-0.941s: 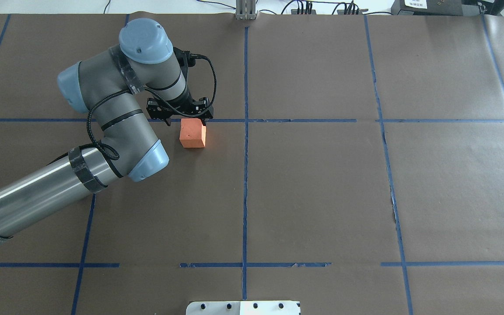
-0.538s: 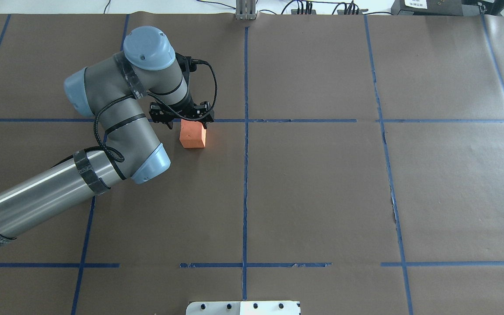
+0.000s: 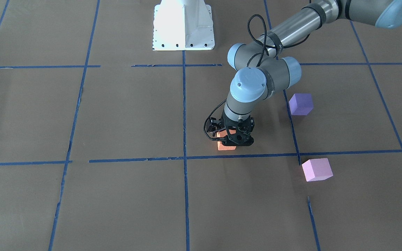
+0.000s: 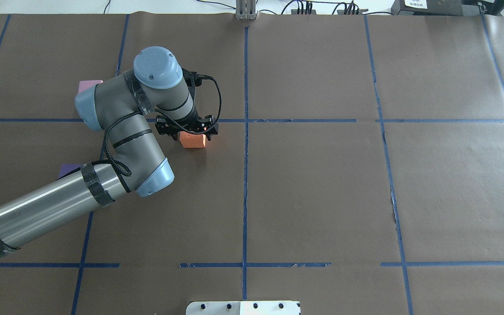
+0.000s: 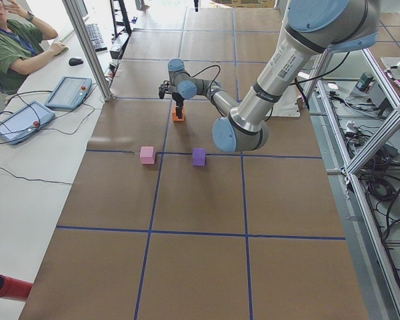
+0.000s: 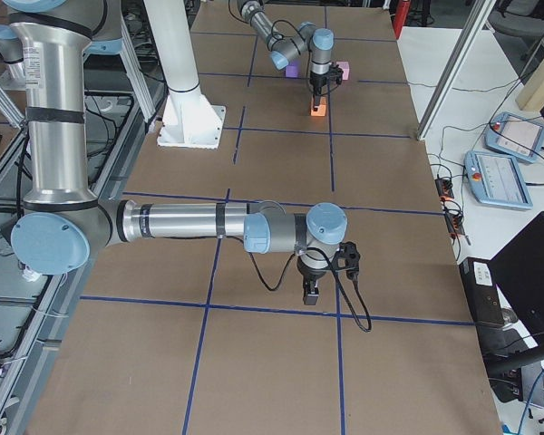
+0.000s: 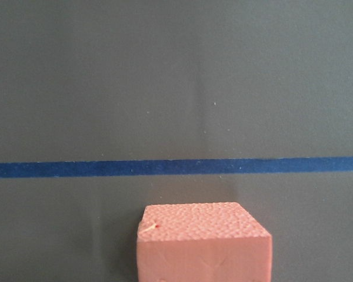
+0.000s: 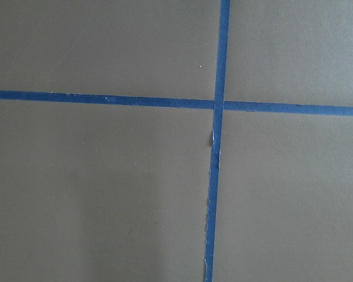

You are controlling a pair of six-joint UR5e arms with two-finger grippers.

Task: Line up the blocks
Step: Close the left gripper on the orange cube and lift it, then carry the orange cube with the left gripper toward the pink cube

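Brown table [image 4: 322, 197]: left gripper [image 4: 192, 132] (pointing straight down) straddles orange block [image 4: 192, 142], jaws apart.

You see 1 orange block [image 7: 203, 238] low in frame, centred, bottom cut off by lower edge. Top face pebbled foam; front face smoother, faintly creased. Small pale nick at top face's left front corner. Beyond it, 1 blue tape line [image 7: 76, 169] crosses full width, rising very slightly to your right. Block near line, not touching; strip of brown paper [image 7: 176, 70] between. Rest is paper.
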